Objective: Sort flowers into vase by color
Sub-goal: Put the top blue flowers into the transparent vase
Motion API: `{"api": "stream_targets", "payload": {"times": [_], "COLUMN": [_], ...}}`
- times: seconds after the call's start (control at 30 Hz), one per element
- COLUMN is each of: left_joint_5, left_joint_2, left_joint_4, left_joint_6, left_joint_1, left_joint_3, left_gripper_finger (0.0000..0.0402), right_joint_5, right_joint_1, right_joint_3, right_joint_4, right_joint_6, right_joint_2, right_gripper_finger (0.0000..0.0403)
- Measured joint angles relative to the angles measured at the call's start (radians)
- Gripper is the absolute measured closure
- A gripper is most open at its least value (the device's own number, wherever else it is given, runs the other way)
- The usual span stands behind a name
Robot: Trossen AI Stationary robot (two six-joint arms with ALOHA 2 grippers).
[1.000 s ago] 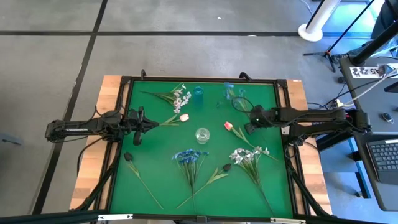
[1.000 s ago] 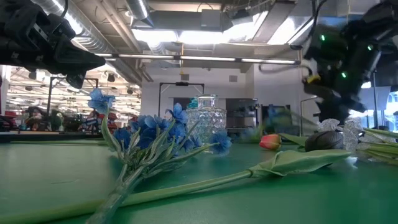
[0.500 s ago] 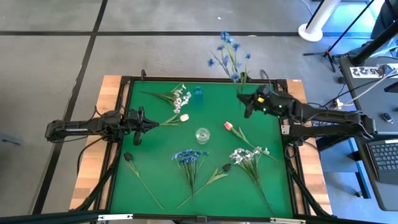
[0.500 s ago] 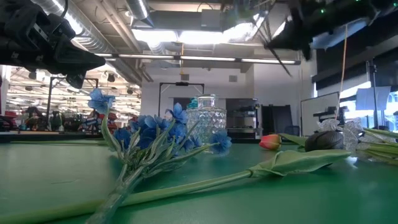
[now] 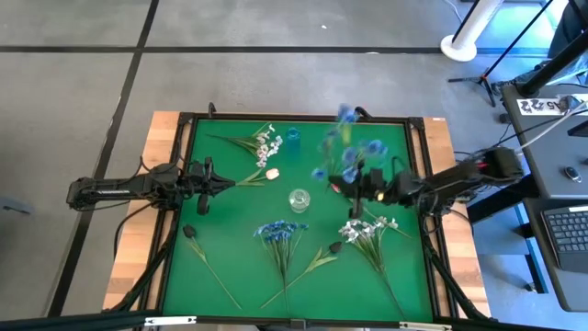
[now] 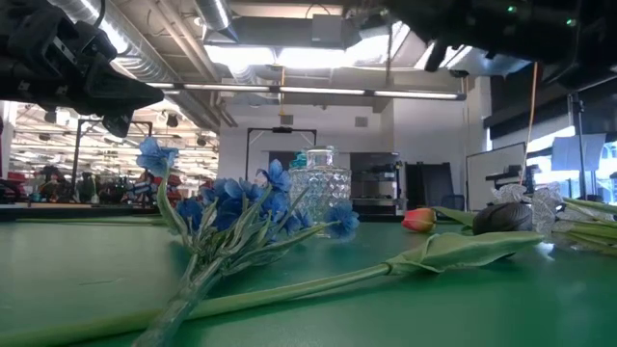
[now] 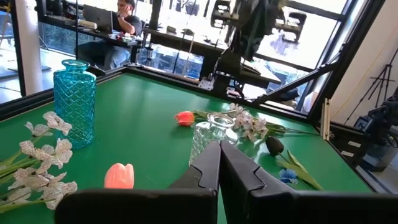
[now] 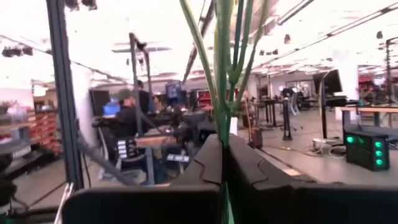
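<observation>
My right gripper [image 5: 353, 184] is high above the table's right middle, shut on a spray of small blue blossoms [image 5: 346, 142] whose green stalks [image 8: 224, 68] rise past its fingers. My left gripper [image 5: 208, 175] is shut and empty at the table's left, pointing at a pink tulip [image 5: 272, 173]. A clear glass vase [image 5: 299, 199] stands mid-table and a blue vase [image 5: 293, 136] at the far side. A second blue spray [image 5: 280, 233], white sprays [image 5: 265, 142] [image 5: 367, 228], near-black tulips [image 5: 189, 232] [image 5: 335, 246] and another pink tulip [image 7: 184, 117] lie flat on the mat. My right gripper pinches the bundle of thin green stalks [image 8: 222, 132] between its two fingers, well below the blossoms. The fingers lie roughly level, pointing toward the table's left, across the stalks. The spray is lifted clear of the table and stands up from the fingers, blossoms on top.
The green mat [image 5: 230, 248] is framed by a dark raised rim [image 5: 180, 211]. Free mat lies at the near left and the far right corner. A white post base [image 5: 459, 44] and a stand with a laptop [image 5: 565, 230] are beyond the table's right side.
My right gripper has lifted the blue spray off the far right of the mat, swung it up out past the far edge, then brought it back toward the middle. The spray has gone from lying down to standing upright. The gripper has risen and turned level.
</observation>
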Motion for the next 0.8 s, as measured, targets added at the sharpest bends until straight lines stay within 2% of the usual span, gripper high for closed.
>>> {"api": "stream_targets", "payload": {"times": [0.2, 0.4, 0.8], "left_joint_5": [-0.001, -0.002, -0.003], "left_joint_2": [0.0, 0.0, 0.0], "left_joint_4": [0.0, 0.0, 0.0], "left_joint_6": [0.0, 0.0, 0.0], "left_joint_1": [0.0, 0.0, 0.0], "left_joint_3": [0.0, 0.0, 0.0], "left_gripper_finger": [0.0401, 0.0401, 0.0401], "right_joint_5": [0.005, 0.005, 0.056], "right_joint_1": [-0.002, -0.003, -0.035], "right_joint_3": [0.132, 0.234, 0.203], "right_joint_4": [0.026, 0.027, -0.011], "right_joint_6": [-0.006, -0.02, 0.019], "right_joint_2": [0.222, 0.351, 0.381], "right_gripper_finger": [0.0399, 0.0398, 0.0398]}}
